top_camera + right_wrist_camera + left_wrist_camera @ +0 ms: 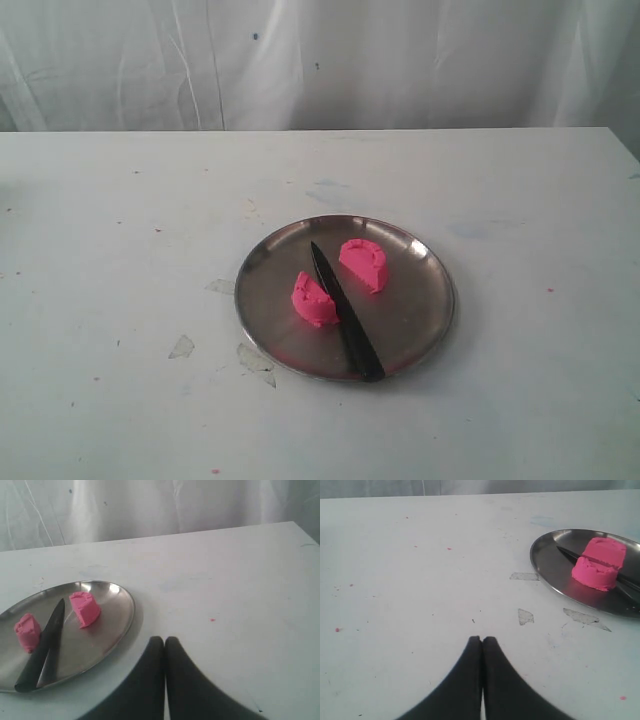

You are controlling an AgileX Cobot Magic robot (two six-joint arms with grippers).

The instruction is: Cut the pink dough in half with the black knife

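On the white table (120, 250), a steel plate (415, 310) carries the dough (316, 303), already cut in two. The exterior view gives the layout best. The left half (312, 298) and the right half (364, 264) sit apart near the plate's middle, and the knife (345, 318) lies flat between them. Its tip points toward the far rim and its handle end rests at the near rim. The blade runs just beside the left half and seems to touch it, while the right half stands clear.

Both claws show only in the wrist views. The left claw (482, 640) has its fingers pressed together with nothing between them. It is over bare table, well apart from the plate (547, 562). From there the two halves overlap, one behind the other (594, 574). The knife (568, 553) is only a thin dark line between them, so the gaps cannot be judged. This view shows the clear torn scraps (525, 616) stuck to the table near the rim more plainly.

The right claw (165, 641) is likewise pressed together and empty, near the plate's rim (129, 611). Its camera shows the knife (45, 640) along its whole length and open plate between the blade and the nearer half (85, 609). The other half (27, 631) sits right against the blade. A white curtain (150, 510) hangs behind the table.
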